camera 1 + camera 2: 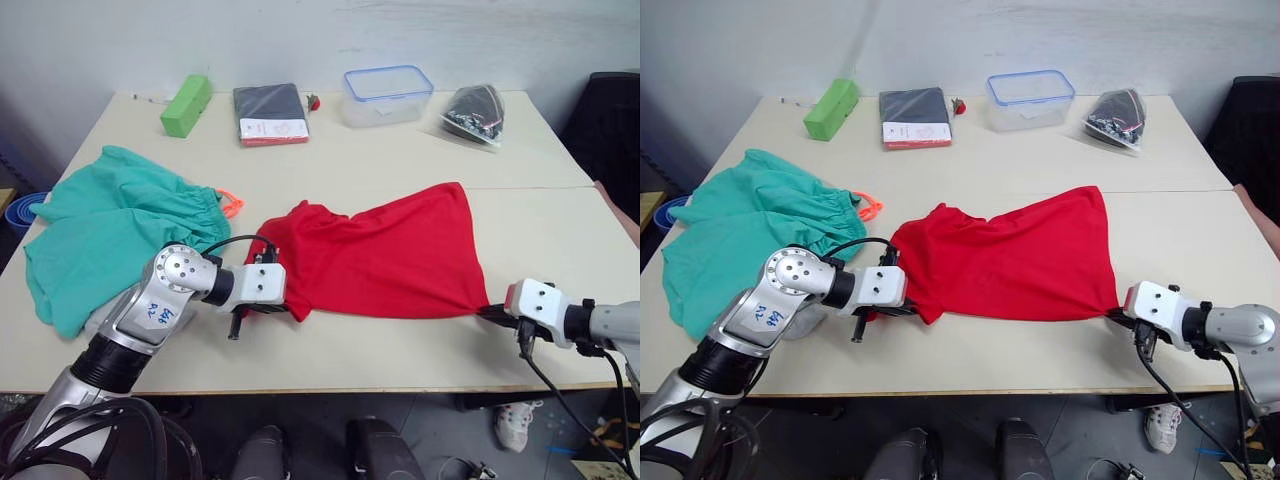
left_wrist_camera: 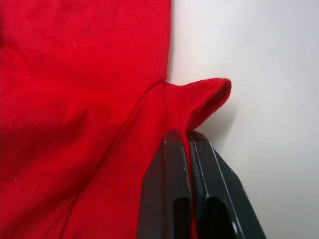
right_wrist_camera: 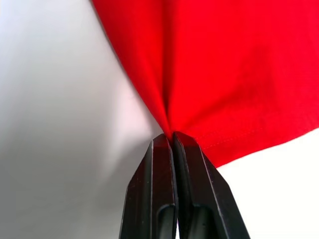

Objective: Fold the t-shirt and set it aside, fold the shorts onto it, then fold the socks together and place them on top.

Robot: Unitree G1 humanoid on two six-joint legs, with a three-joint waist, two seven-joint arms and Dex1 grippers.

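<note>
The red t-shirt (image 1: 385,255) lies spread across the middle of the table, stretched between both grippers. My left gripper (image 1: 285,308) is shut on its near left corner; the left wrist view has the cloth (image 2: 75,114) pinched between the black fingers (image 2: 169,194). At the near right corner my right gripper (image 1: 490,310) is shut on the fabric (image 3: 219,64), which bunches into the fingers (image 3: 162,194). The teal-green shorts (image 1: 110,230) lie crumpled at the left side, their orange drawstring (image 1: 232,204) showing. The socks are partly hidden under my left arm, beside the shorts.
Along the table's far edge stand a green box (image 1: 186,105), a dark folded packet (image 1: 270,114), a clear lidded container (image 1: 387,95) and a bag of dark items (image 1: 475,113). A blue bowl (image 1: 20,212) sits off the table's left edge.
</note>
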